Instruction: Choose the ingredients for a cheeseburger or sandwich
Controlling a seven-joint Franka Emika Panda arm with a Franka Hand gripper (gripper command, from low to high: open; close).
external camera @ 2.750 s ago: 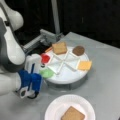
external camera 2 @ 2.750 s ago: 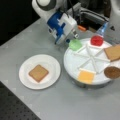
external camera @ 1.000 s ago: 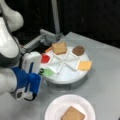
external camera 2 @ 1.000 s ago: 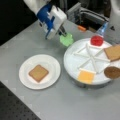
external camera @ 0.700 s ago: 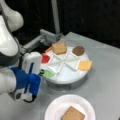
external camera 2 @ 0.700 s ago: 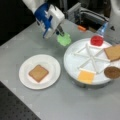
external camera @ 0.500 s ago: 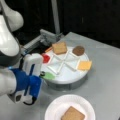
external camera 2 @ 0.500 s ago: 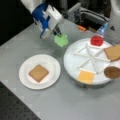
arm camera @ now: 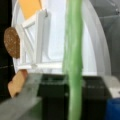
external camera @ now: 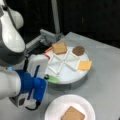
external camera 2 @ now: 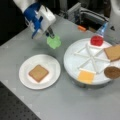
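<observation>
My gripper [external camera 2: 50, 33] is shut on the green lettuce [external camera 2: 54, 41], which hangs in the air just off the left rim of the white divided tray [external camera 2: 75, 58]. In the wrist view the lettuce [arm camera: 73, 62] shows edge-on between the fingers. On the tray lie the red tomato [external camera 2: 96, 40], a bread square [external camera 2: 113, 52], the brown patty [external camera 2: 112, 72] and the yellow cheese [external camera 2: 85, 76]. One bread square [external camera 2: 38, 73] lies alone on the white paper plate [external camera 2: 25, 77]. In a front view the lettuce [external camera: 53, 79] peeks out beside the blue-and-white gripper [external camera: 46, 78].
A grey metal fixture [external camera 2: 87, 15] with an orange piece [external camera 2: 81, 28] stands behind the tray. The grey table ends at a dark perforated edge [external camera 2: 15, 107] at a front view's bottom left. The arm's body [external camera: 12, 50] fills a front view's left.
The gripper has lifted the lettuce out of its tray compartment and carried it away from the tray, toward the paper plate's side. The other pieces have not moved.
</observation>
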